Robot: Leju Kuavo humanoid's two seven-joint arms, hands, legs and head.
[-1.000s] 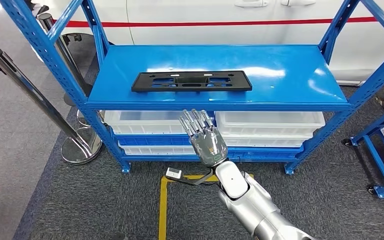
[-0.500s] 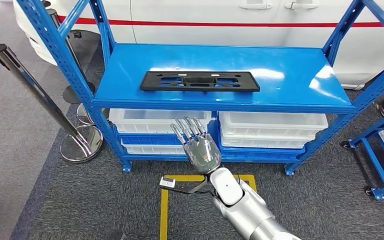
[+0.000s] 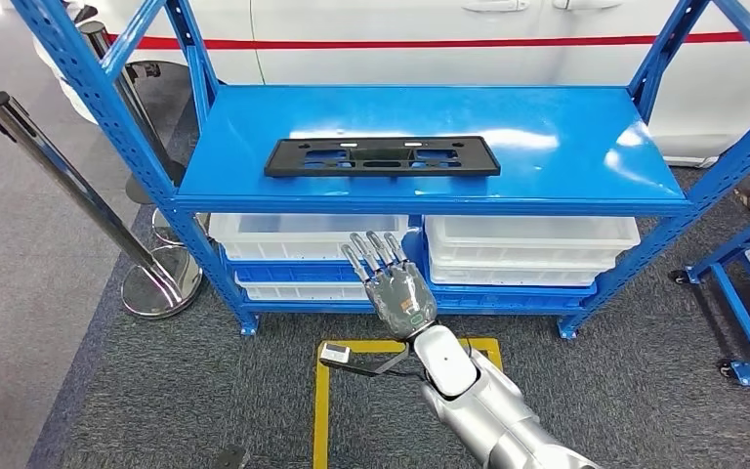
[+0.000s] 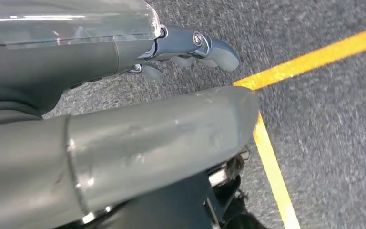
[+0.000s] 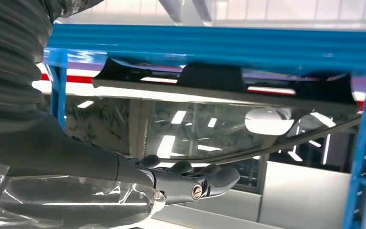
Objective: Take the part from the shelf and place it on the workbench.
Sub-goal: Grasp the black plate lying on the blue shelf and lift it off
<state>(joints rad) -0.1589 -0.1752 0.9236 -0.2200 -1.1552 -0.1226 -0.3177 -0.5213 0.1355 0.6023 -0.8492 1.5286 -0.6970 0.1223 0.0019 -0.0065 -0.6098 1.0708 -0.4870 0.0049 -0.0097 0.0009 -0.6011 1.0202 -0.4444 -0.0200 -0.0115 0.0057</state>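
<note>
Hovering right hand [image 3: 398, 293] (empty) below part [image 3: 382, 156]

White storage bins [image 3: 420, 256] stacked side by side under the blue deck, toward 12 o'clock. Chrome stanchion post [image 3: 68, 186] leaning on its round base [image 3: 159, 282] at 10 o'clock, on grey carpet marked with yellow floor tape [image 3: 319, 410]. White car body with a red stripe [image 3: 430, 44] behind, and a blue wheeled cart [image 3: 747, 293] at 3 o'clock.
</note>
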